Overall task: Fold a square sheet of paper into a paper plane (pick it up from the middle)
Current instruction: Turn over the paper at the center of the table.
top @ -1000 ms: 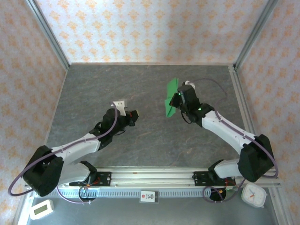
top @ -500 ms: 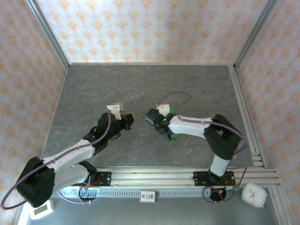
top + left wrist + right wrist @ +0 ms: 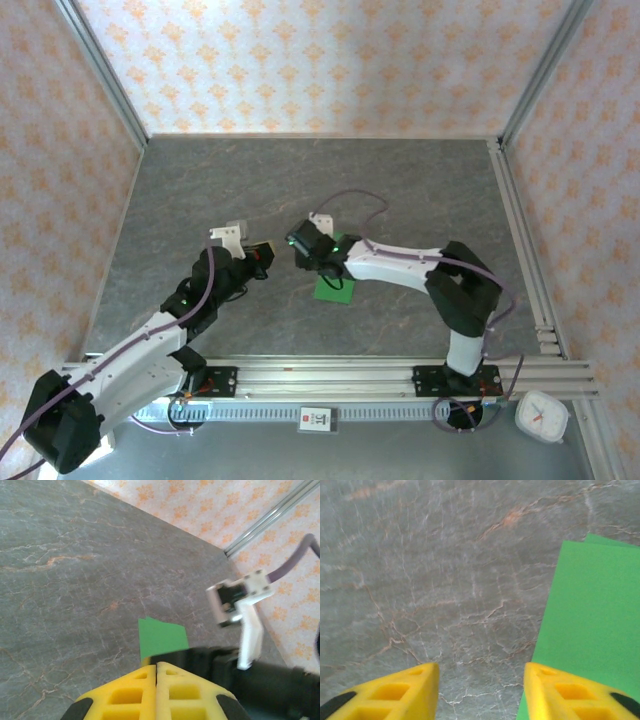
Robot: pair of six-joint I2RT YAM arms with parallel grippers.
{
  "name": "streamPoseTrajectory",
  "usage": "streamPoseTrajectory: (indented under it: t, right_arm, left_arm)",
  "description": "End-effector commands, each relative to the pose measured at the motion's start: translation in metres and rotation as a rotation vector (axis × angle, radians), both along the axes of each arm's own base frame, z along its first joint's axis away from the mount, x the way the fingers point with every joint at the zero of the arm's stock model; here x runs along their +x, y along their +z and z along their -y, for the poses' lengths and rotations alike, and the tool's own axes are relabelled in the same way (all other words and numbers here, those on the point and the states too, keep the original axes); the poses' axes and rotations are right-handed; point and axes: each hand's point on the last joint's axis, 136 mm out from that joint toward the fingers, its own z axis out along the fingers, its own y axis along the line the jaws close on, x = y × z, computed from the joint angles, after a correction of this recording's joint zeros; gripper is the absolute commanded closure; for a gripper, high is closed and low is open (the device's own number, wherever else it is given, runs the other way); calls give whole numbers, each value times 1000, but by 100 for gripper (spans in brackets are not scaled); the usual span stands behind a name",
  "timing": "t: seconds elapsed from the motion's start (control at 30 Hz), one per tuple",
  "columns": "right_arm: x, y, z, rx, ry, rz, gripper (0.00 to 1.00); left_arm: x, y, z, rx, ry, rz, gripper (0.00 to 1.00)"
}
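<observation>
— Where's the green sheet of paper point(image 3: 333, 288)?
— Flat on the bench point(image 3: 200, 190) near the middle, at about 5 o'clock from my right hand point(image 3: 298, 243), partly under that arm.
— Is that hand gripping it?
— No. Its yellow fingers point(image 3: 395, 690) stand apart over bare stone, with the paper off at 3 o'clock.
— And my left hand point(image 3: 262, 255)?
— Clenched on nothing, with the sheet just beyond it at 12 o'clock.
</observation>
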Motion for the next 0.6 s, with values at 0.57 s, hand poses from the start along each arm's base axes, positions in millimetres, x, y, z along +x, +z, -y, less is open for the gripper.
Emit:
streamPoseTrajectory:
  t: [0.57]
  right_arm:
    - [-44, -75, 65, 248, 222, -144, 100]
  left_arm:
    - [19, -21, 33, 100, -85, -117, 100]
